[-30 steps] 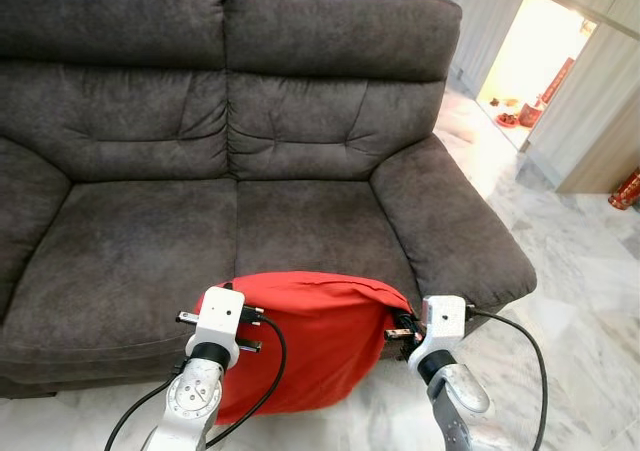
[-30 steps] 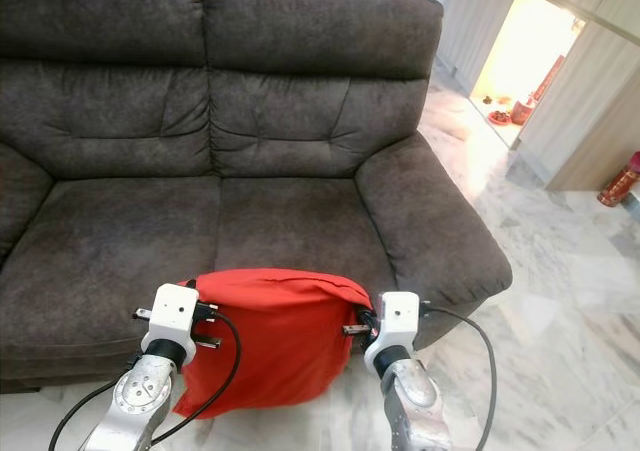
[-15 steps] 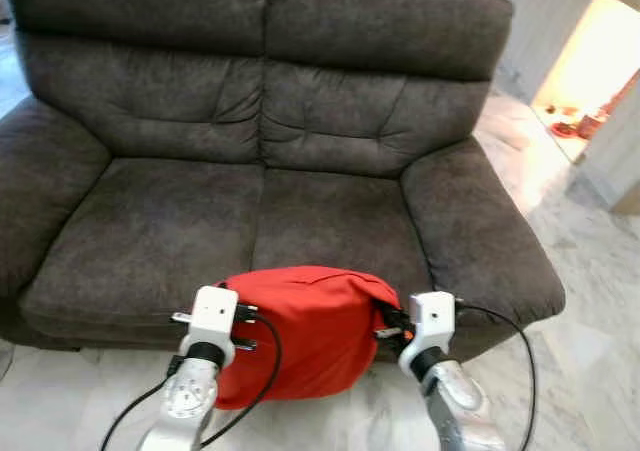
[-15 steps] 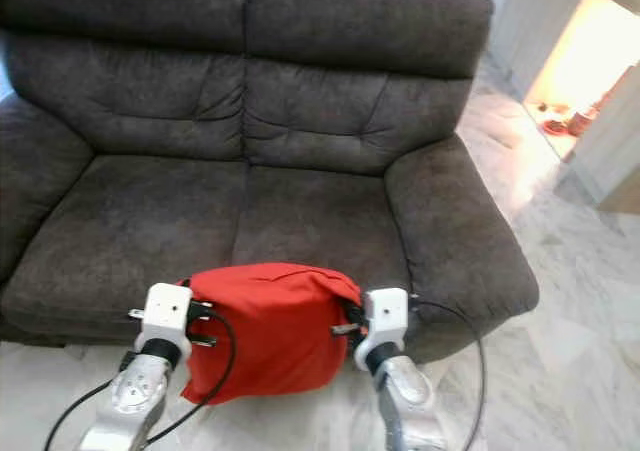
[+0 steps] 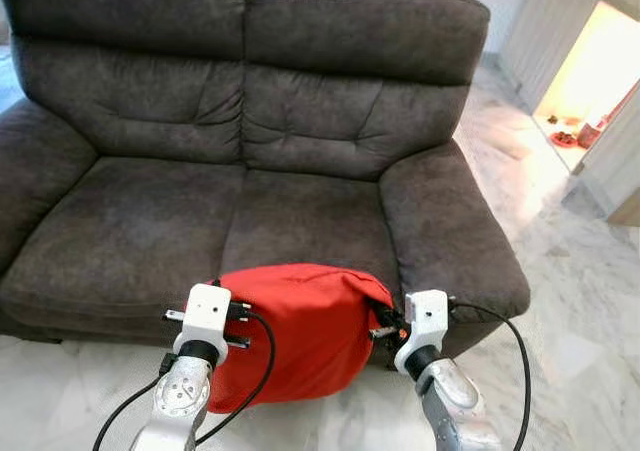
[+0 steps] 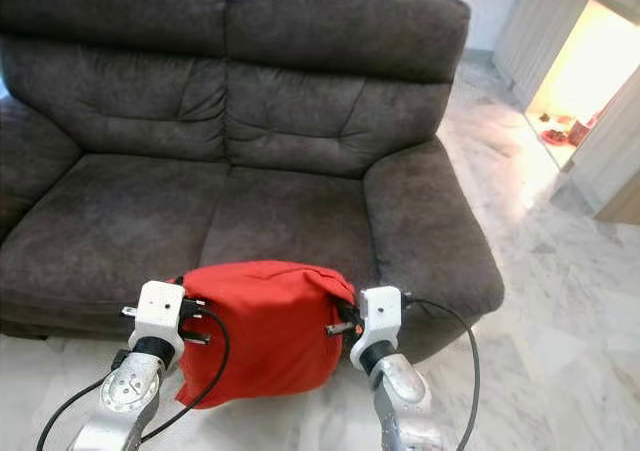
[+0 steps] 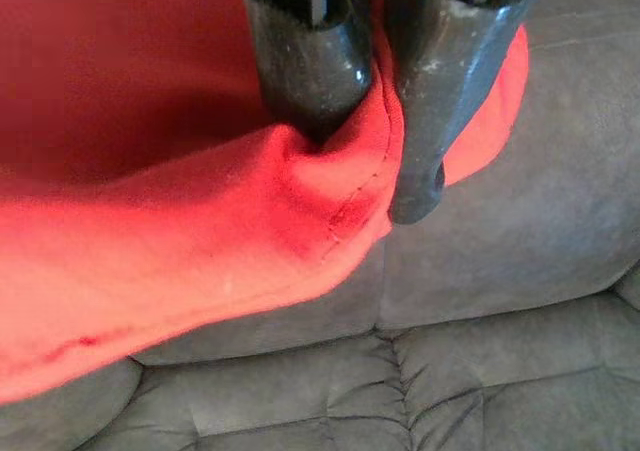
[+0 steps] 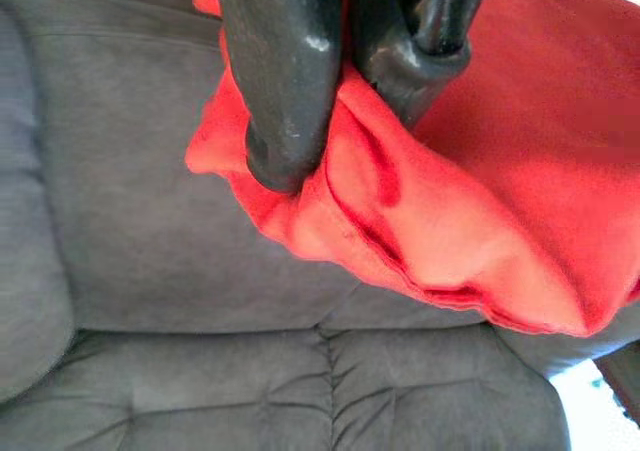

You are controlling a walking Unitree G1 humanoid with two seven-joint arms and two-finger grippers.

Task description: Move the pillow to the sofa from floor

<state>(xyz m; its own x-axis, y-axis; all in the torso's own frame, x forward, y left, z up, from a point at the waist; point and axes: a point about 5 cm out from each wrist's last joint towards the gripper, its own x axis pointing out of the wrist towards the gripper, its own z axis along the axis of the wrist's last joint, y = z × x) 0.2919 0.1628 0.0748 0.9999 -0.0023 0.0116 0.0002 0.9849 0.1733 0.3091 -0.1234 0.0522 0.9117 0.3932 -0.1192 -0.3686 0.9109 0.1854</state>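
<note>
A red pillow [image 5: 300, 326] hangs between my two arms, in front of the dark grey sofa [image 5: 300, 201] and level with its seat's front edge. My left gripper [image 5: 232, 312] is shut on the pillow's left upper corner. My right gripper [image 5: 383, 321] is shut on its right upper corner. In the left wrist view the two black fingers [image 7: 310, 61] pinch a fold of the red pillow [image 7: 150, 221] over the sofa cushions. In the right wrist view the fingers [image 8: 285, 81] clamp the red fabric [image 8: 450, 201] the same way.
The sofa has two seat cushions, two back cushions and a padded armrest [image 5: 450, 231] on the right. White marble floor [image 5: 580, 301] spreads to the right, toward a lit doorway [image 5: 580, 71] with small red items on the floor.
The camera view has shifted a little to the left and the sofa looks about as near as before. The pillow stays held by both grippers at about the same height.
</note>
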